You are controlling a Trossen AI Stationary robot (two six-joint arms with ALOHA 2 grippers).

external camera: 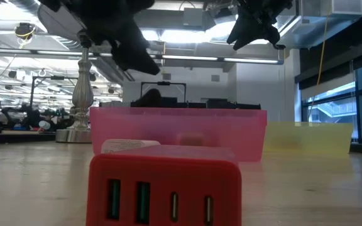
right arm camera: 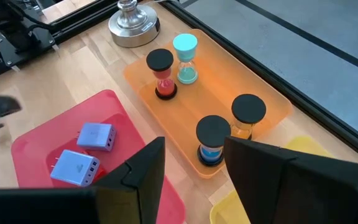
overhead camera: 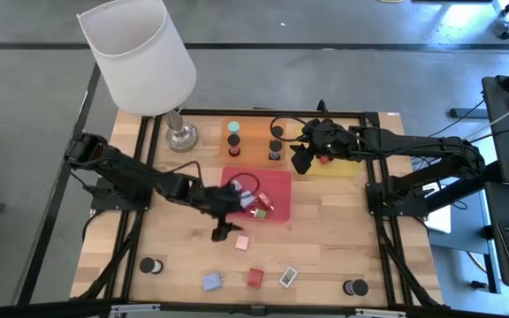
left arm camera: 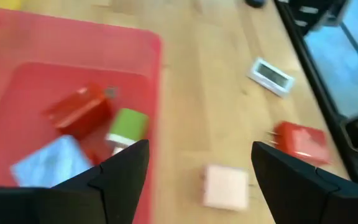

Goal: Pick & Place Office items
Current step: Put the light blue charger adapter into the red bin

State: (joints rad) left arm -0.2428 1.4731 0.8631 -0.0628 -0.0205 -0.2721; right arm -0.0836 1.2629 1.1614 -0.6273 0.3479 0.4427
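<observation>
The office items are small blocks and cylinders. A red block (left arm camera: 82, 112), a green block (left arm camera: 128, 127) and two lavender blocks (left arm camera: 51, 160) lie in the red tray (overhead camera: 277, 181). A pink block (overhead camera: 241, 242), a red block (overhead camera: 255, 276), a lavender block (overhead camera: 211, 281) and a white rectangle (overhead camera: 287, 277) lie on the table. My left gripper (left arm camera: 201, 155) hangs open over the red tray's near edge (overhead camera: 228, 228), holding nothing. My right gripper (right arm camera: 194, 155) is open and holds nothing; it hovers between the orange tray and the yellow tray (overhead camera: 303, 162).
The orange tray (right arm camera: 272, 102) at the back holds several small hourglass-like pieces with black and teal caps. The yellow tray (overhead camera: 347, 170) sits to its right. A lamp (overhead camera: 144, 53) stands at the back left. Black cylinders (overhead camera: 151, 265) (overhead camera: 354, 287) rest near the front edge.
</observation>
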